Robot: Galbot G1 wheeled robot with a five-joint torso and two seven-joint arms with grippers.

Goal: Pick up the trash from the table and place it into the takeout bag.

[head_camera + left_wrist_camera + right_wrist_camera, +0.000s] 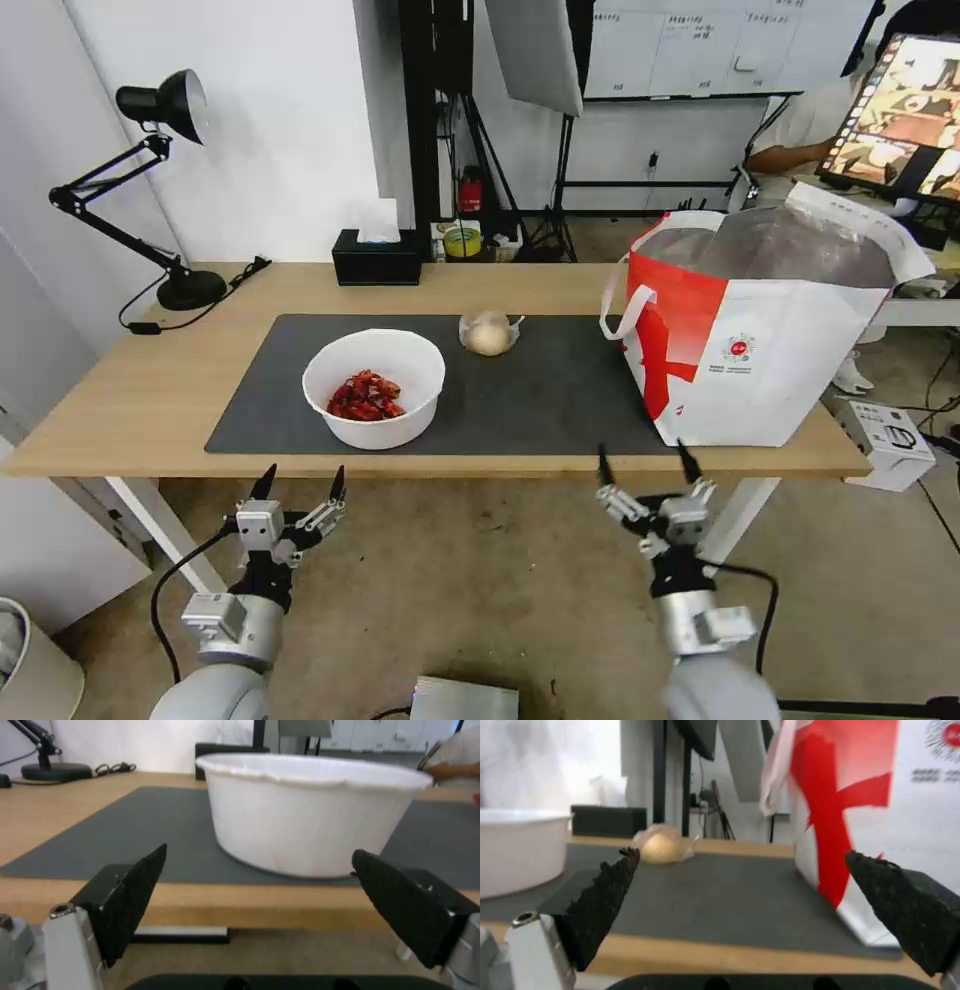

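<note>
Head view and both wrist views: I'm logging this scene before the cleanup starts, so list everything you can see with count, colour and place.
Table: one, light wood, before the robot.
Mat: one, dark grey, centred on the table.
Bowl: one, white, holding red shells, on the mat's left part.
Clear bag: one, beige lump inside, at the mat's far edge.
Takeout bag: one, white and red, open, at the table's right end.
Tissue box: one, black, at the table's far edge.
Desk lamp: one, black, far left corner.
Left gripper: open, below the near table edge, facing the bowl.
Right gripper: open, below the near edge, near the takeout bag.
</note>
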